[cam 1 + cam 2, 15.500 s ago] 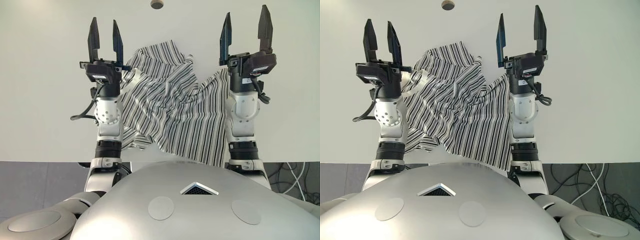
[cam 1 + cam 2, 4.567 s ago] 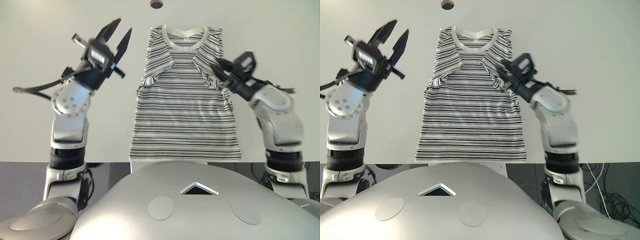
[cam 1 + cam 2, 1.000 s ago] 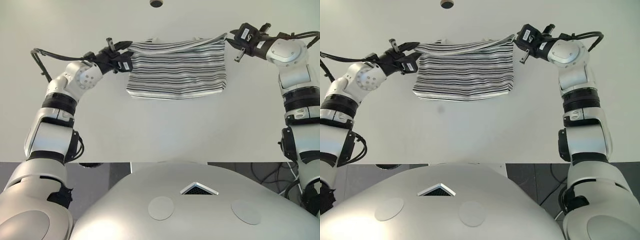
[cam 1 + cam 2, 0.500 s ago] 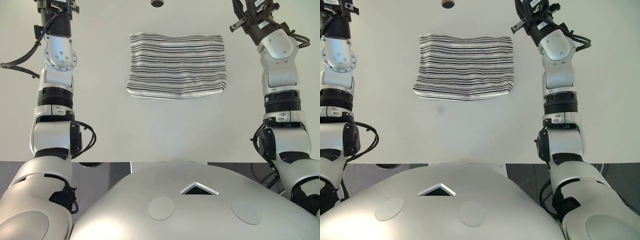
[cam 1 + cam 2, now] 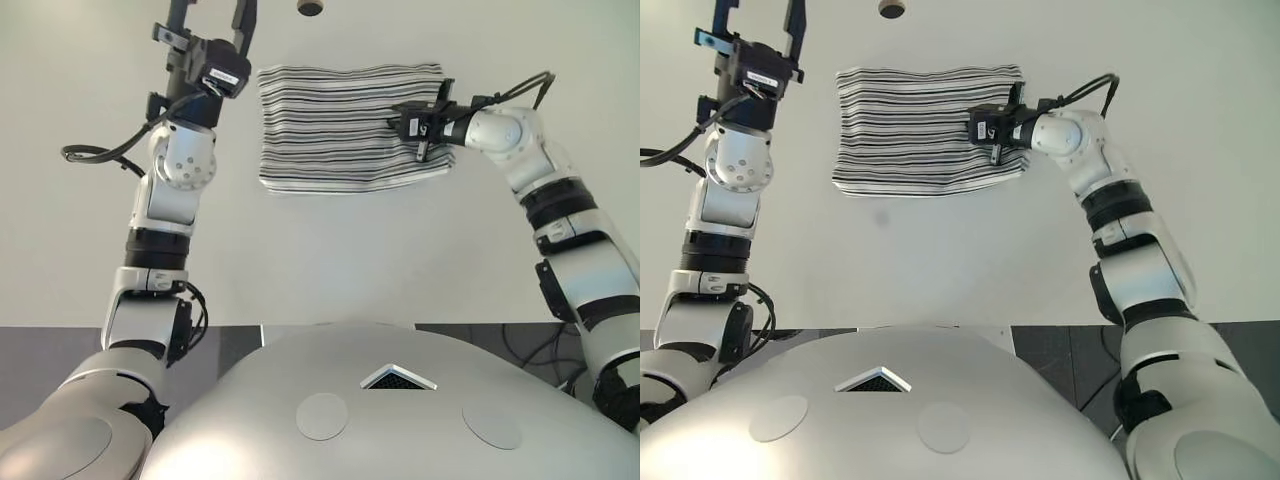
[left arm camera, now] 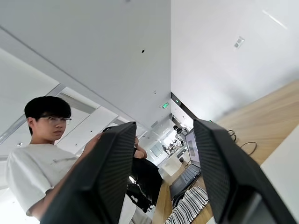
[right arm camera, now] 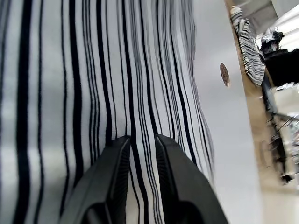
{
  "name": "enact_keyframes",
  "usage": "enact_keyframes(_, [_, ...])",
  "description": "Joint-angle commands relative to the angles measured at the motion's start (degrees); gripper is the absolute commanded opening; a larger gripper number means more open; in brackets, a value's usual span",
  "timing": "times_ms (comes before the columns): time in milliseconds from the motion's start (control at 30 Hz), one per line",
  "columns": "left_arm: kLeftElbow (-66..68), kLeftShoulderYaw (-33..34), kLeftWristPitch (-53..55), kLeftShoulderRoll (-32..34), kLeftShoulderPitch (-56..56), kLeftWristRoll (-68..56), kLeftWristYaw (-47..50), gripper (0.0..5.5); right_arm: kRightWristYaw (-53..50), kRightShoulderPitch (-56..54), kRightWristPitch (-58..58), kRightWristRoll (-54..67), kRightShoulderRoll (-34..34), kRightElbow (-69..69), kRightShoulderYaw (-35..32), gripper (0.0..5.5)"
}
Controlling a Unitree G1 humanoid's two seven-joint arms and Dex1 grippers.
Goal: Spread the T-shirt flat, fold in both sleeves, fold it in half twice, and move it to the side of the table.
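One striped T-shirt (image 5: 345,125), folded into a wide rectangle, lies flat at the far middle of the white table (image 5: 330,260), just short of a small dark round spot (image 5: 313,7) in the tabletop. Over the shirt's right part the right gripper (image 5: 397,122) sits low, its fingers drawn nearly together with only a thin slit between them and their tips at the cloth; whether any cloth is nipped cannot be told. Left of the shirt, the left gripper (image 5: 210,18) is raised off the table, fingers partly open and holding nothing.
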Motion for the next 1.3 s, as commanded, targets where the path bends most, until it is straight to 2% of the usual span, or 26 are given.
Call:
enact_keyframes(33, [-3.69, -0.85, 2.2, 0.4, 2.78, 1.52, -3.01, 2.26, 6.92, -0.12, -2.65, -4.06, -5.87, 0.15, 3.78, 1.03])
enact_keyframes(67, [-4.01, -0.98, 2.77, 0.36, 2.99, 1.77, -3.54, 2.26, 11.11, 0.73, -3.04, -3.7, -7.92, -2.9, 4.54, 1.03])
enact_keyframes(200, [-4.95, -0.46, 4.82, 0.44, 2.8, 2.13, -4.58, 2.26, 36.95, 9.76, 4.59, 5.92, -18.67, -31.37, 8.52, 1.03])
enact_keyframes(267, [-5.38, -0.3, 5.56, 0.72, 2.73, 2.31, -5.04, 2.26, 45.84, 12.96, 12.31, 11.8, -19.27, -43.78, 11.58, 1.03])
enact_keyframes(333, [-5.51, -0.13, 5.97, 0.95, 2.65, 2.28, -5.3, 2.26, 49.57, 13.11, 19.13, 14.85, -15.69, -49.16, 13.65, 1.03])
enact_keyframes(433, [-6.13, 0.26, 6.64, 1.2, 2.71, 2.18, -5.79, 2.26, 48.11, 9.84, 27.59, 16.4, -5.83, -47.58, 14.64, 1.03])
enact_keyframes(533, [-6.95, 0.43, 7.2, 1.51, 3.31, 2.54, -6.05, 2.26, 38.0, 5.07, 33.71, 15.86, 6.89, -36.71, 11.83, 1.03])
enact_keyframes(667, [-7.81, -0.02, 7.53, 1.59, 3.66, 3.78, -6.7, 2.26, 27.73, 1.47, 36.51, 14.92, 13.47, -26.35, 7.72, 1.03])
enact_keyframes(800, [-7.96, -0.44, 6.42, 3.89, 4.4, 5.69, -8.13, 2.26, 22.68, 1.59, 39.26, 15.08, 13.59, -24.3, 4.22, 1.03])
enact_keyframes(867, [-7.28, -0.83, 2.97, 7.67, 6.44, 7.48, -9.45, 2.26, 23.87, 5.67, 40.68, 16.19, 10.21, -31.33, 3.07, 1.03])
enact_keyframes(967, [-6.41, 1.19, -7.2, 16.84, 12.51, 10.84, -8.7, 2.26, 26.79, 15.76, 42.72, 18.23, 1.46, -48.15, 0.79, 1.03])
enact_keyframes(1033, [-8.09, 3.64, -15.11, 23.81, 19.29, 11.91, -9.2, 2.26, 25.56, 21.72, 45.14, 22.12, -1.38, -59.48, -5.52, 1.03])
enact_keyframes(1133, [-10.0, 6.91, -22.9, 31.01, 29.86, 9.52, -11.49, 2.26, 24.78, 31.96, 45.89, 31.74, -5.35, -73.22, -20.28, 1.03])
enact_keyframes(1233, [-13.97, 12.88, -26.05, 36.18, 41.89, 5.66, -15.23, 2.26, 27.94, 48.02, 38.66, 36.31, -10.47, -79.11, -35.8, 1.03])
enact_keyframes(1300, [-14.8, 16.74, -26.82, 37.58, 48.24, 3.99, -17.34, 2.63, 30.35, 56.73, 34.24, 37.36, -12.55, -80.23, -42.51, 1.41])
